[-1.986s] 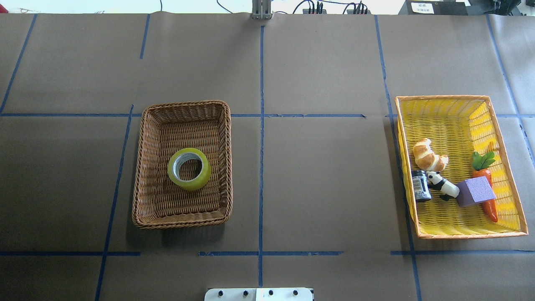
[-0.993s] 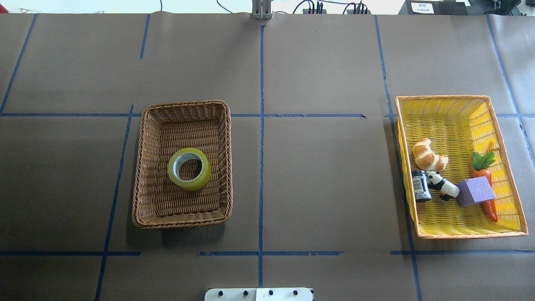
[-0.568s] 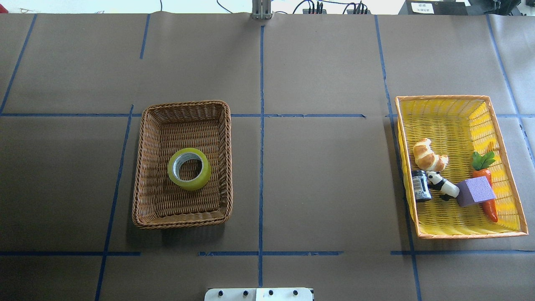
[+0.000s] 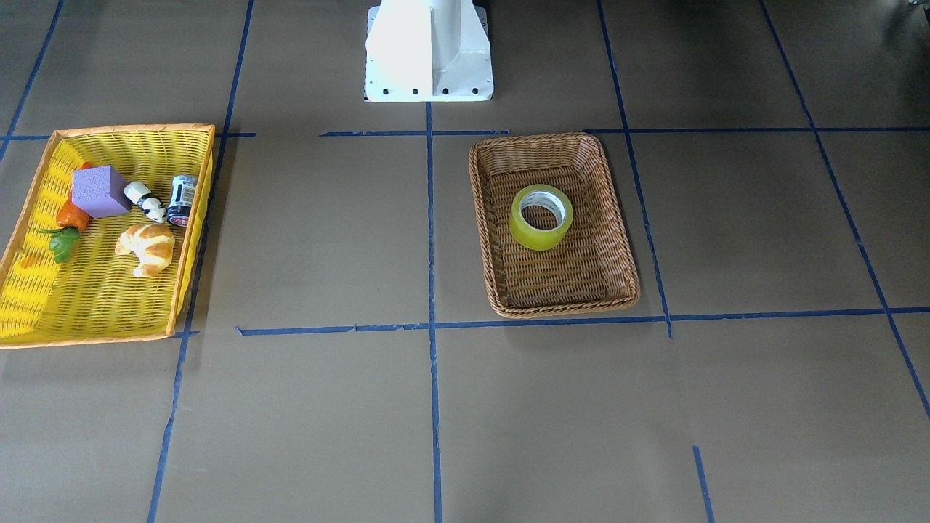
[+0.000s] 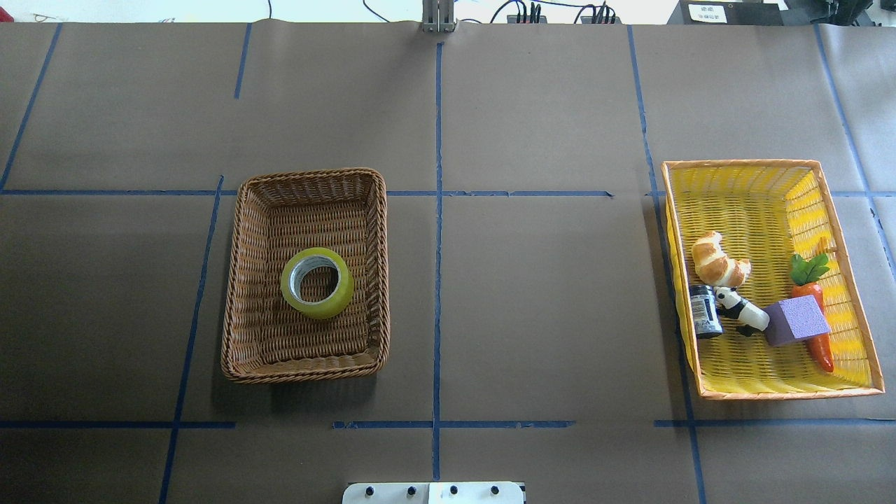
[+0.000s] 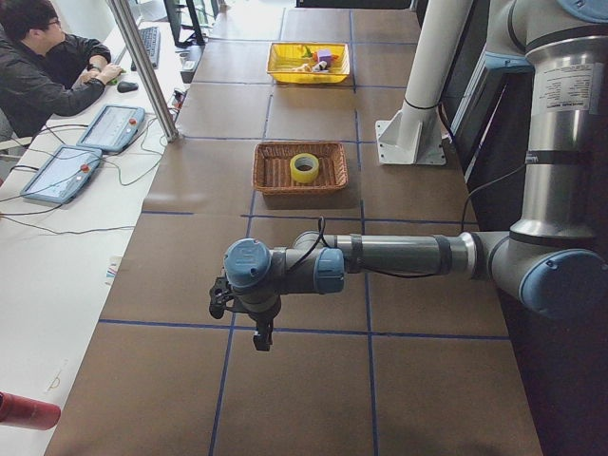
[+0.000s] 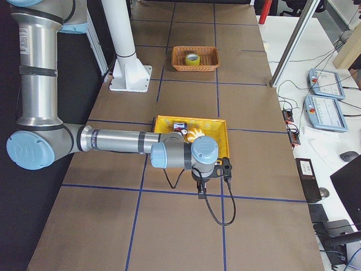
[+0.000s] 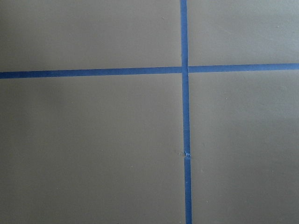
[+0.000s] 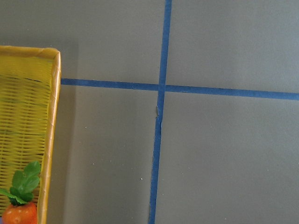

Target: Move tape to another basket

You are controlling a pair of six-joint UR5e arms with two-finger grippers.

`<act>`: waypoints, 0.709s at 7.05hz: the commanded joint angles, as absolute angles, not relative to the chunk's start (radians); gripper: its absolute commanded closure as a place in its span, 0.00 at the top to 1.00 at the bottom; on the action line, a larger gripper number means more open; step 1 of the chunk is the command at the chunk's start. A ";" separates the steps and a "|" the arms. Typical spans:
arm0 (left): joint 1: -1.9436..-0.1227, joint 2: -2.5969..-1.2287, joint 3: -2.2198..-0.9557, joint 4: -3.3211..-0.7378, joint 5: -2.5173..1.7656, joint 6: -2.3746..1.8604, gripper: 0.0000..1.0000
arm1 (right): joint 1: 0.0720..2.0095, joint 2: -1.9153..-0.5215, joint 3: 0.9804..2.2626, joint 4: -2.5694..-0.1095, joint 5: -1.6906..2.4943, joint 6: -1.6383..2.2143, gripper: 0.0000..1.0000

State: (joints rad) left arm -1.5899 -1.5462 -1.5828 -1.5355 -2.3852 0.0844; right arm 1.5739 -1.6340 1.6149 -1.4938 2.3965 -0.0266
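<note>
While the tape (image 5: 317, 283) lies flat in the middle of the brown basket (image 5: 313, 174), its hole faces up. Well off to the brown basket's right sits a yellow basket (image 5: 742, 189). It holds a croissant (image 5: 717, 260), a toy panda (image 5: 740, 309), a small dark jar (image 5: 704, 311), a purple block (image 5: 796, 320) and a carrot (image 5: 817, 336). The left gripper (image 6: 260, 340) hangs far to the brown basket's left, the right gripper (image 7: 201, 193) far to its right. I cannot tell if either pincer is spread or pressed together.

Flat grey-brown paper table surface (image 8: 93, 149) fills the frame. Horizontal blue tape line (image 8: 88, 73) spans the upper part. Vertical blue tape line (image 8: 186, 121) crosses it right of centre, top to bottom. Small nick in the vertical line's lower half.
</note>
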 commanded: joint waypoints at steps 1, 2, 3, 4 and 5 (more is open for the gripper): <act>-1.591 -1.548 -1.583 -1.536 -2.384 0.084 1.00 | 1.574 -1.634 1.614 -1.494 2.396 -0.025 1.00; -1.591 -1.549 -1.583 -1.536 -2.385 0.084 1.00 | 1.575 -1.634 1.620 -1.494 2.402 -0.025 1.00; -1.591 -1.549 -1.585 -1.536 -2.385 0.084 1.00 | 1.575 -1.635 1.621 -1.494 2.404 -0.026 1.00; -1.591 -1.551 -1.585 -1.536 -2.384 0.084 1.00 | 1.575 -1.634 1.621 -1.494 2.404 -0.025 1.00; -1.591 -1.551 -1.585 -1.534 -2.385 0.084 1.00 | 1.575 -1.634 1.621 -1.494 2.402 -0.025 1.00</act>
